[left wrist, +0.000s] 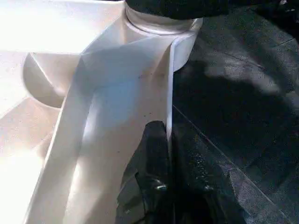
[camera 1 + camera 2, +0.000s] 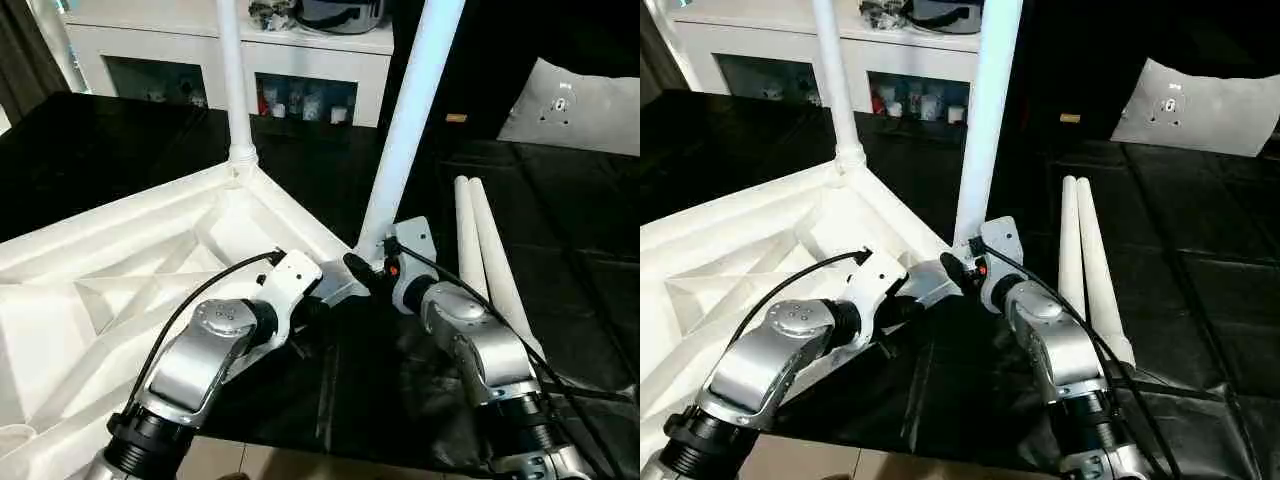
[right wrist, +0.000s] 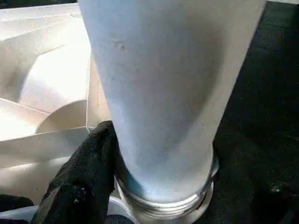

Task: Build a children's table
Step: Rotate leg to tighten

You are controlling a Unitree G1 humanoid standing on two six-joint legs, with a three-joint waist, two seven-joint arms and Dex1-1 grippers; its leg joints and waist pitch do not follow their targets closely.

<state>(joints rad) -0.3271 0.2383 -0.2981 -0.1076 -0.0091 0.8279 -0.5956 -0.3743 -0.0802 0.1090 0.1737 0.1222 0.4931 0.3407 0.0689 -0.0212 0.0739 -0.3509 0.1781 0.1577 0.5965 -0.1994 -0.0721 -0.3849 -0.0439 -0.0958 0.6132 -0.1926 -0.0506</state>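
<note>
Right gripper (image 2: pixel 372 268) is where I'm looking first: its black fingers (image 3: pixel 81 179) are clamped on the base of the near leg (image 2: pixel 408 125), just above the threaded end sitting at the near corner socket (image 3: pixel 163 207) of the table top. That leg rises steeply, leaning a little to my right. My left gripper (image 2: pixel 318 300) sits at the same corner from the other side, one finger (image 1: pixel 149 186) inside the rim of the table top (image 2: pixel 120 270) and the other outside it, pinching that thin white wall. The top lies upside down on the black bench (image 2: pixel 580 250), ribbed underside up, taking up the left half of the surface, its near corner pointing toward the middle. A far leg (image 2: pixel 232 80) stands upright in the socket at the far corner. Two spare legs (image 2: pixel 485 250) lie side by side, touching, on the right half of the bench just beyond my right forearm. Behind the bench I can see a white cabinet (image 2: pixel 300 50), and a grey-white panel (image 2: pixel 575 105) at the far right.
</note>
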